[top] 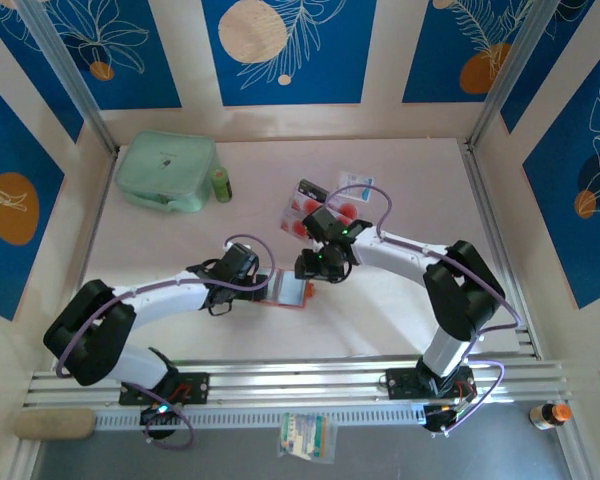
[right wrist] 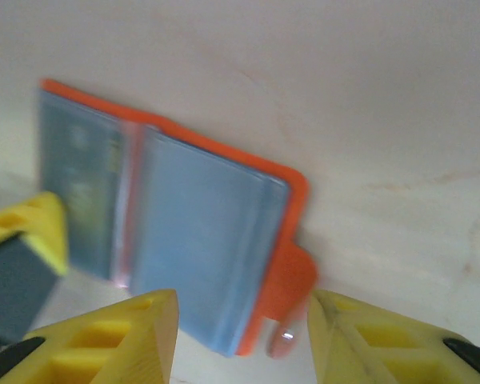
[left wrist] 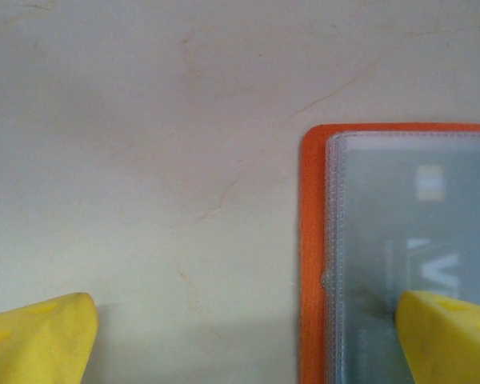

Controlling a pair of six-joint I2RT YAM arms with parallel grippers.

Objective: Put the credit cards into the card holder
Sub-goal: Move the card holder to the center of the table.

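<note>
1. At the far left of the table (top: 160, 240), a mint-green pouch (top: 165, 170) is lying flat near the back wall. A small green bottle (top: 221, 184) is standing just beside its right end.
2. The left gripper (top: 258, 285) is reaching in low from the left, with its claw released. In its wrist view the two yellow fingers (left wrist: 40, 340) are spreading wide. One is hanging over bare table and the other is sitting over the left part of the card holder's clear sleeve.
3. The card holder (top: 290, 291) is lying open near the middle of the table, between the two grippers. Its orange cover is facing down and its clear sleeves (right wrist: 200, 240) are facing up. Some printing is showing through a sleeve, but it is too blurred to read.
4. A rounded orange snap tab (right wrist: 296, 276) is sticking out from the holder's right edge.
5. The right gripper (top: 315, 268) is hovering just over that right edge. Its jaws are standing partly apart and straddling the tab, with nothing pinched between them. I cannot tell whether either finger is touching the tab.
6. The credit cards (top: 302, 212) are lying in a loose cluster on the table beyond the right gripper. They are outside the holder and apart from it, and their red round marks are showing. The right arm's wrist is partly covering them.
</note>
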